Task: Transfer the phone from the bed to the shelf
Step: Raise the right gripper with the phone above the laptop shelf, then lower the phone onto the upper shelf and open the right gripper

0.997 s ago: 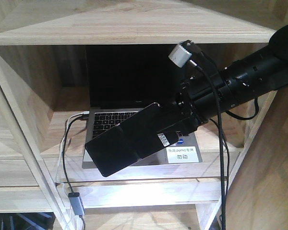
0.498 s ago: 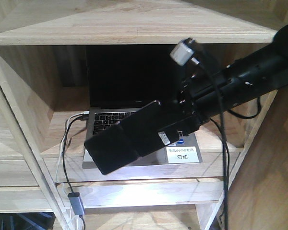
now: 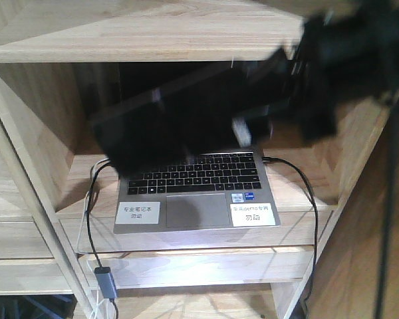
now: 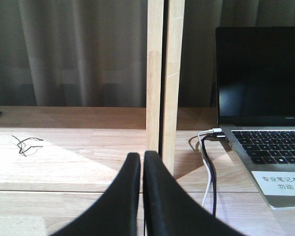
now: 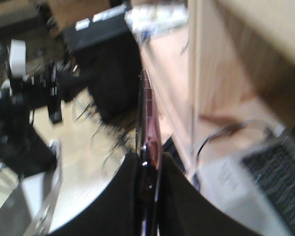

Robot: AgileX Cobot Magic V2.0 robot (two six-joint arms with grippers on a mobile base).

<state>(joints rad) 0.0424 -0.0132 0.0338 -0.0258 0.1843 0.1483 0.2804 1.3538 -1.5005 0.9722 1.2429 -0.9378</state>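
Right gripper (image 5: 148, 158) clamps the phone (image 5: 150, 105) (motion-blurred) near the shelf's (image 3: 153, 40) laptop (image 3: 198, 210); we see the left gripper (image 4: 141, 156) closed, empty.

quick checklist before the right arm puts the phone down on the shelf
1. Grip: ok. The right gripper is shut on the phone, held edge-on.
2. Phone resting on the shelf: not ok. It hangs in front of the laptop screen.
3. Gap between phone and laptop: cannot tell, the front view is blurred.
4. Landing spot: ok. The left wrist view shows open board left of the upright, with a small wire on it and a dark object at the far left edge.
5. Left gripper out of the way: ok. It is shut, holds nothing and sits low before the upright.
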